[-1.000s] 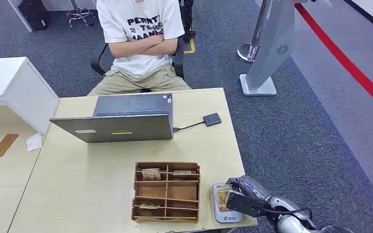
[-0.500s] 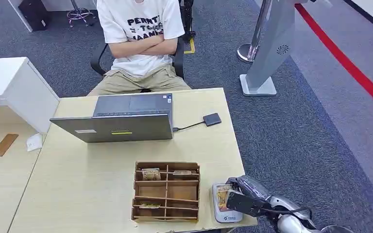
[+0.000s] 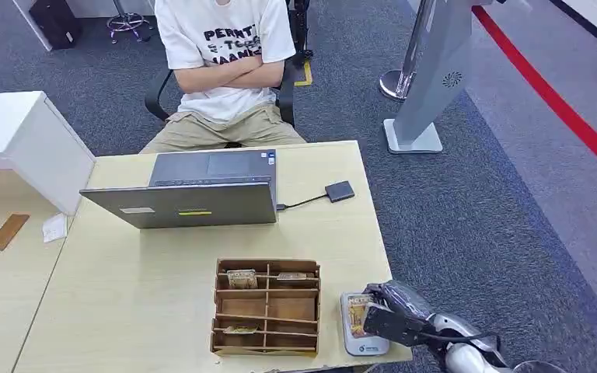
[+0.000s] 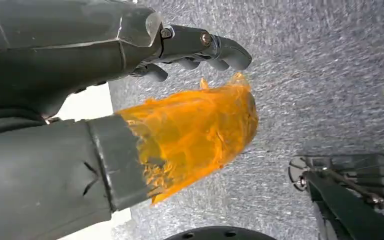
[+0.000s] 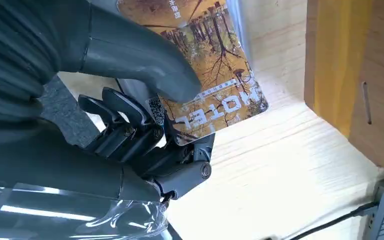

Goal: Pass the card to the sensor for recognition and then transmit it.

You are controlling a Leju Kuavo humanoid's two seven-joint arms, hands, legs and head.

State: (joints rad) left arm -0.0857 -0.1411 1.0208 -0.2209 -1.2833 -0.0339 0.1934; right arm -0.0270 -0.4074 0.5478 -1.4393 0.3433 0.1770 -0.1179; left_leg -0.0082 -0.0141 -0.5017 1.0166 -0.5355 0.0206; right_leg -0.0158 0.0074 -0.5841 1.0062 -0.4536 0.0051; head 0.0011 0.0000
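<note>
Right hand: my right hand (image 3: 392,317) sits at the near right corner of the tabletop (image 3: 140,295), thumb (image 5: 145,55) on top of the card (image 5: 215,75) and dark fingers (image 5: 145,145) underneath, so the card is pinched between them.
Card: orange-brown, tree picture, the word HOTEL printed across one end; it lies flat over the sensor (image 3: 361,340), though I cannot tell whether it touches it.
Sensor: small white pad, just right of the tray (image 3: 267,307), near the tabletop's front edge.
Tray: brown wooden divider box with several compartments; a few cards stand in the far ones and one in a near left one.
Laptop: grey laptop (image 3: 194,198) beyond the tray, open toward the person (image 3: 225,62), a cable running to a small dark box (image 3: 340,191) on its right.
Person: seated across from me, arms folded.
Left hand: my left hand (image 4: 130,100) hangs over grey carpet, thumb tip wrapped in orange film, fingers extended, nothing held.
</note>
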